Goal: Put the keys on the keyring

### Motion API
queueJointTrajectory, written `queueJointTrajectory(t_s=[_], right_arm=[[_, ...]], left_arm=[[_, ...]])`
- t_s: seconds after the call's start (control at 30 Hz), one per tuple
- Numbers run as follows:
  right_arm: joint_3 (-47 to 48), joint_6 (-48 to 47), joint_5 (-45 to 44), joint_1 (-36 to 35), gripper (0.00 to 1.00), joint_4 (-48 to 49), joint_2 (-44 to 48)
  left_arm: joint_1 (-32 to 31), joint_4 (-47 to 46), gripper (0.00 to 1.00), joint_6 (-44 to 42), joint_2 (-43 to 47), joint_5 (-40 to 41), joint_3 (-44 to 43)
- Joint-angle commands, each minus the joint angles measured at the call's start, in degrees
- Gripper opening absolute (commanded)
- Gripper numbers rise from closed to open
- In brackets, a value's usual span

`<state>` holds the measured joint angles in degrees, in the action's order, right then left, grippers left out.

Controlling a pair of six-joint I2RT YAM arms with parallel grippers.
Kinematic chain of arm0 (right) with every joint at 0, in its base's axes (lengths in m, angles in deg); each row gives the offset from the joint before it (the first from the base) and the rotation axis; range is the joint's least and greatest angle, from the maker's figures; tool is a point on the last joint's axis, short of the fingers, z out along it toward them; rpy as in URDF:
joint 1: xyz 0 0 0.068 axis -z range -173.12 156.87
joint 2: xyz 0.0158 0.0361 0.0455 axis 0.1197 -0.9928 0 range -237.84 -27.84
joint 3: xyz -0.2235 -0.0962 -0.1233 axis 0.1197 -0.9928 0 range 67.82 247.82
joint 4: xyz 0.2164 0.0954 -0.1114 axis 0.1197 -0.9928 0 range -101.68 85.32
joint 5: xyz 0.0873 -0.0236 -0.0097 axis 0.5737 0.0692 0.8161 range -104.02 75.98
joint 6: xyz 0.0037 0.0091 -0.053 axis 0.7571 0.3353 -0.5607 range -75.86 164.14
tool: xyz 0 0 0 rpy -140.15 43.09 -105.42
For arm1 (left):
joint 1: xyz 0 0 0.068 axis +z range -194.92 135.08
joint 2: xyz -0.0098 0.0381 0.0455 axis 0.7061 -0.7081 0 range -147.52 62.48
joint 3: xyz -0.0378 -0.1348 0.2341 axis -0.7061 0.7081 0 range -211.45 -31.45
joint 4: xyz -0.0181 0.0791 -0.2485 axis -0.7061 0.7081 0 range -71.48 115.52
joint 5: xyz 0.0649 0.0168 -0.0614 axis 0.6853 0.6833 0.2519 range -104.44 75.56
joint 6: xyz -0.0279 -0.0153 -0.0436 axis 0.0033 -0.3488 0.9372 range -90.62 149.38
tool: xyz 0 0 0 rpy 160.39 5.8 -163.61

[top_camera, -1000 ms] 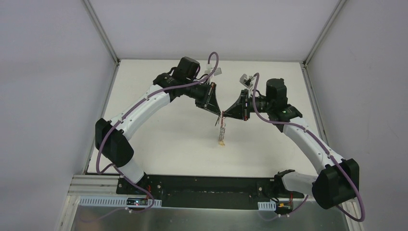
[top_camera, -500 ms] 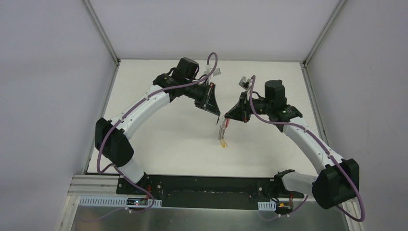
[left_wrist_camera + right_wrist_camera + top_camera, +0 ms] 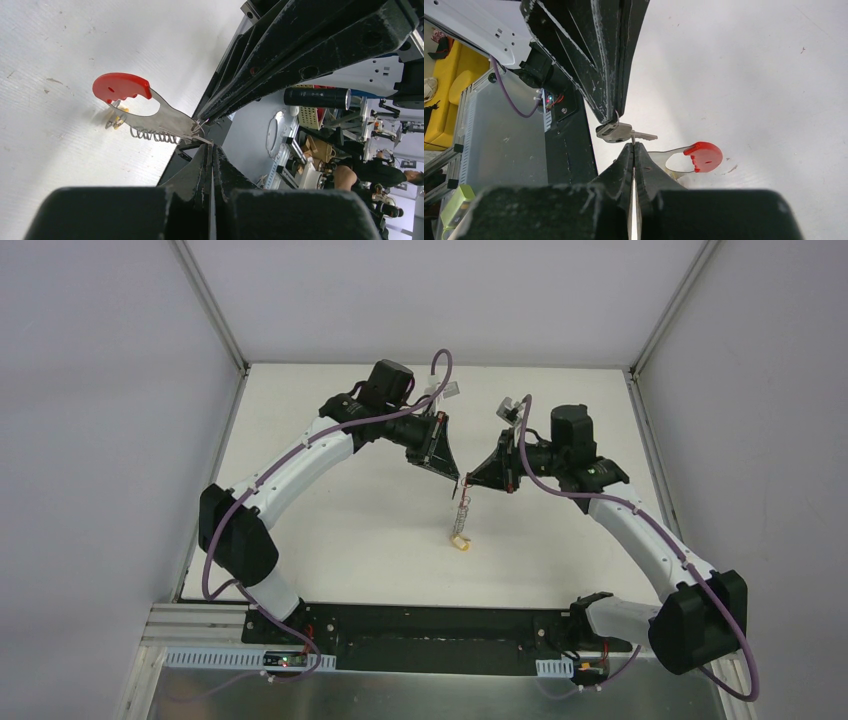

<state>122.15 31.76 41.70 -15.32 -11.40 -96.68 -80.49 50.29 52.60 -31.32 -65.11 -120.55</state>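
Both arms reach in over the white bench point(image 3: 340, 530) and their tips meet nose to nose above its middle. The left end effector point(image 3: 457, 477) is clenched, its two black fingers pressed flat together. In the right wrist view a small wire ring sits right at its tip, with a silver key point(image 3: 616, 132) hanging from that ring. The right end effector point(image 3: 467, 480) is clenched as well, its fingers meeting in a thin line. In the left wrist view its tip touches the upper end of the grey metal strap point(image 3: 162, 119). The keys point(image 3: 461, 515) hang as a narrow string from the point where the two tips meet. They trail toward the near edge of the bench, between the two arms. The strap curves away from the tips and ends in a rounded red head point(image 3: 121, 86) that stands clear above the bench. Below the strap runs a row of small silver rings point(image 3: 150, 134), like a coil. A yellow-headed key point(image 3: 118, 118) is at the far, low end of the bunch. Whether that yellow end rests on the bench or hangs just over it cannot be told.
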Motion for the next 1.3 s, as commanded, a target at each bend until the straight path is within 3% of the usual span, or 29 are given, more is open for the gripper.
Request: queueJointTrajectory(t_s=[0.0,1.27], right_arm=[[3.5,0.2,0.5,-0.5,0.0,2.0,1.6],[3.0,-0.1,-0.2,-1.4,0.0,2.3,1.4]], left_arm=[[-0.1,-1.6,0.0,0.7,-0.8,-1.1,0.3],[1.2,-3.6,0.0,2.5,-1.5,-2.5,2.1]])
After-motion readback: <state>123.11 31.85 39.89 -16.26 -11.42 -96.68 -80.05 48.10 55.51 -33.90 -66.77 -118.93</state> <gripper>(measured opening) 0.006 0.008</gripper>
